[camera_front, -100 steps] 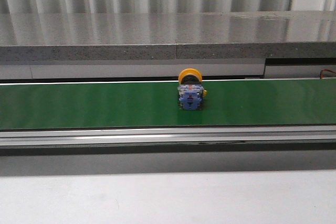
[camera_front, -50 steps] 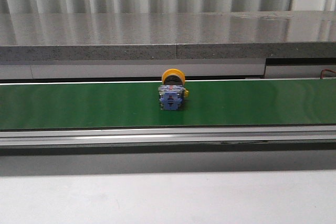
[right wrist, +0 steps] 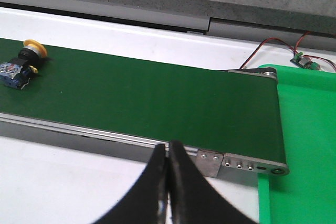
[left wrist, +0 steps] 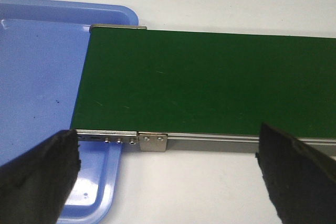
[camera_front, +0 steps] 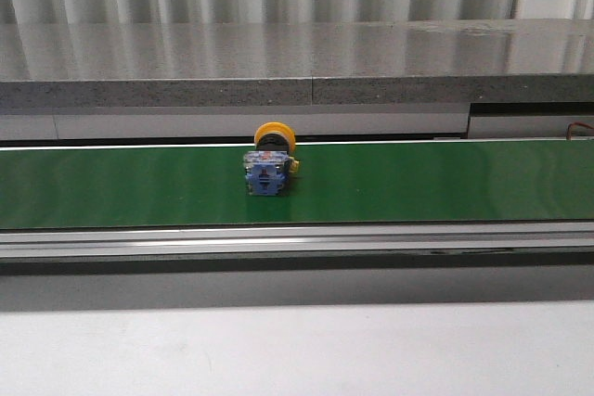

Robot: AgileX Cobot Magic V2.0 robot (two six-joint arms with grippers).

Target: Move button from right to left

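The button (camera_front: 269, 166) lies on the green conveyor belt (camera_front: 445, 183), left of centre in the front view, its yellow-orange head toward the back and its blue and clear body toward me. It also shows in the right wrist view (right wrist: 20, 66), far from my right gripper (right wrist: 168, 148), which is shut and empty over the white table by the belt's near rail. My left gripper (left wrist: 168, 174) is wide open and empty at the belt's left end; no button shows in its view. Neither gripper shows in the front view.
A blue tray (left wrist: 37, 93) lies under the belt's left end. A green tray (right wrist: 307, 145) lies at the belt's right end, with a small circuit board and wires (right wrist: 304, 60) behind it. A grey stone ledge (camera_front: 297, 67) runs behind the belt.
The button has travelled leftward along the belt, from right of centre to left of centre in the front view.
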